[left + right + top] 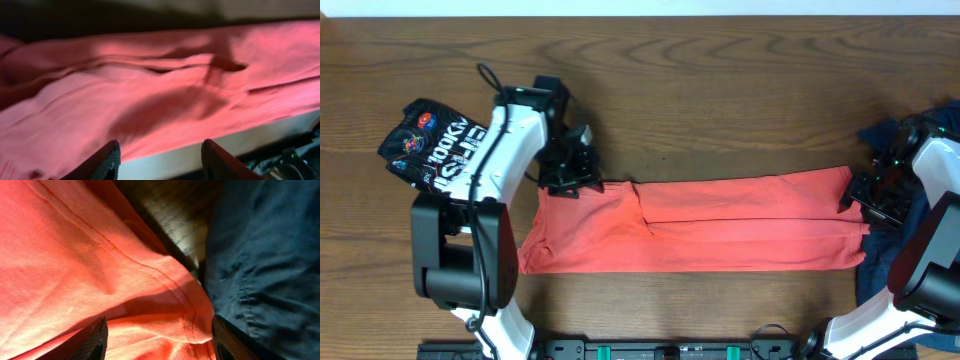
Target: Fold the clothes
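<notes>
A long red-orange garment [720,228] lies folded lengthwise across the table. My left gripper [572,180] is open at its upper left corner; in the left wrist view the spread fingers [160,157] hover over the red cloth [150,95]. My right gripper [868,198] is open at the garment's right end; in the right wrist view its fingers [157,340] straddle the hemmed corner of the red cloth [100,280], with nothing pinched.
A folded black printed shirt [432,145] lies at the far left. A dark blue garment [910,215] is heaped at the right edge under the right arm, also in the right wrist view [265,260].
</notes>
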`<state>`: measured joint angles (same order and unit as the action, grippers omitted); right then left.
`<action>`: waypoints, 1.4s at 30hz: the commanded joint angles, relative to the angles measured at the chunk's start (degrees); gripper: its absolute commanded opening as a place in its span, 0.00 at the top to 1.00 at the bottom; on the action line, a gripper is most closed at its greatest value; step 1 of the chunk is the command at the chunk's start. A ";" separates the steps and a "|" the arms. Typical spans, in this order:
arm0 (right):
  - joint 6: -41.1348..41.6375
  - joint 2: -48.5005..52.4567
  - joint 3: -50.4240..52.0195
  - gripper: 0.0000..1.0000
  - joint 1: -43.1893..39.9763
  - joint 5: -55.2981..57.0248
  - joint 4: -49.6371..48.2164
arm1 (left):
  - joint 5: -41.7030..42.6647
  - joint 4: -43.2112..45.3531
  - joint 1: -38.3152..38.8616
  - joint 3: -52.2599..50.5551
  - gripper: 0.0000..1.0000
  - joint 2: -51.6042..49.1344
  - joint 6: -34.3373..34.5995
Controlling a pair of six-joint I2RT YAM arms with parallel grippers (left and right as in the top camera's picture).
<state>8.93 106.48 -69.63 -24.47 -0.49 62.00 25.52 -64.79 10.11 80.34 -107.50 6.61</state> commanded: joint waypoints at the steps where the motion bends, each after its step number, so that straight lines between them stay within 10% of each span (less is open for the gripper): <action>1: -0.87 0.02 0.28 0.35 -0.37 -1.09 -0.11 | 0.61 3.02 3.37 0.33 0.45 0.76 3.50; 19: -0.87 0.02 0.31 0.35 -0.37 -1.07 -0.07 | -13.42 15.06 16.37 -4.44 0.42 -0.39 16.46; 24: -0.87 0.02 0.31 0.35 -0.37 -1.07 -0.09 | -11.76 15.19 16.39 -4.44 0.94 -0.85 16.59; 31: -0.87 0.02 0.31 0.35 -0.37 -1.05 -0.09 | 12.70 13.60 18.86 -4.42 0.94 -0.83 5.16; 42: -0.87 0.02 0.31 0.35 -0.37 -1.05 -0.07 | 6.58 12.35 27.21 -4.44 0.78 -0.85 5.07</action>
<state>8.49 106.48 -69.58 -24.47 -1.34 62.02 33.63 -52.21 36.14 76.25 -107.59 12.32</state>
